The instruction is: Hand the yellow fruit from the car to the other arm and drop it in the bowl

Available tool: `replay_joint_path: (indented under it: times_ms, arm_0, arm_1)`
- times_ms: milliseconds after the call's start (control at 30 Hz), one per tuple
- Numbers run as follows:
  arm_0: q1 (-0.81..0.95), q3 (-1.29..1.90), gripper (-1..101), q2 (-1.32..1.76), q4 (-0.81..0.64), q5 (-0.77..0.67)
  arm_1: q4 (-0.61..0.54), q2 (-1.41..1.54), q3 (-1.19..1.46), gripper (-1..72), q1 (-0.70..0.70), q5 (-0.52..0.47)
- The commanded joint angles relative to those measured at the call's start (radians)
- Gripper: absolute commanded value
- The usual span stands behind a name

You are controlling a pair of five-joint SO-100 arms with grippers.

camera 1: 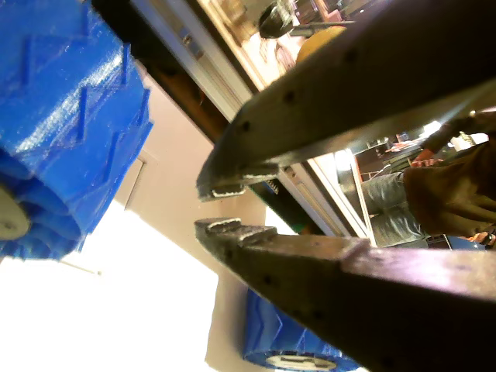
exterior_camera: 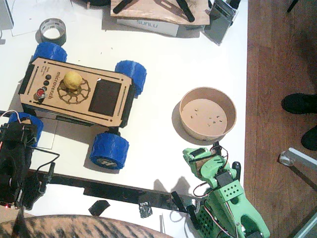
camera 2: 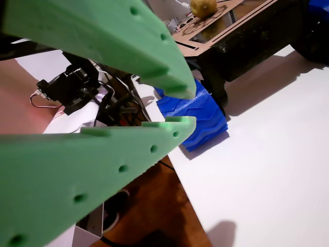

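At the near table edge, the black left arm is partly cut off by the frame, and its gripper cannot be made out from the fixed view. In a wrist view its gripper is seen with dark jaws slightly apart, nothing between them. The green arm is seen at the near right; its gripper is shown with jaws apart and empty. Farther back, the fruit is seen resting on the emblem of the car. The bowl is seen to the car's right, holding only specks. A tape roll is visible at the far edge. Dark shoes are glimpsed on the floor, partly cropped.
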Motion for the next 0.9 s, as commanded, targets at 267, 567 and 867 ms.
replay_joint_path:
  times_ms: [267, 567, 867]
  arm_0:
    - [-0.002, -0.008, 0, -0.005, -0.018, 0.009]
    - [-0.002, -0.008, 1, -0.005, -0.018, 0.009]
    - [0.011, -0.025, 7, -0.006, -0.094, -0.003]
  arm_1:
    - [-0.021, 0.006, -0.005, 0.0, 0.000, -0.002]
    - [-0.021, 0.006, -0.005, 0.0, 0.002, 0.000]
    - [-0.021, 0.006, -0.005, 0.0, 0.002, -0.003]
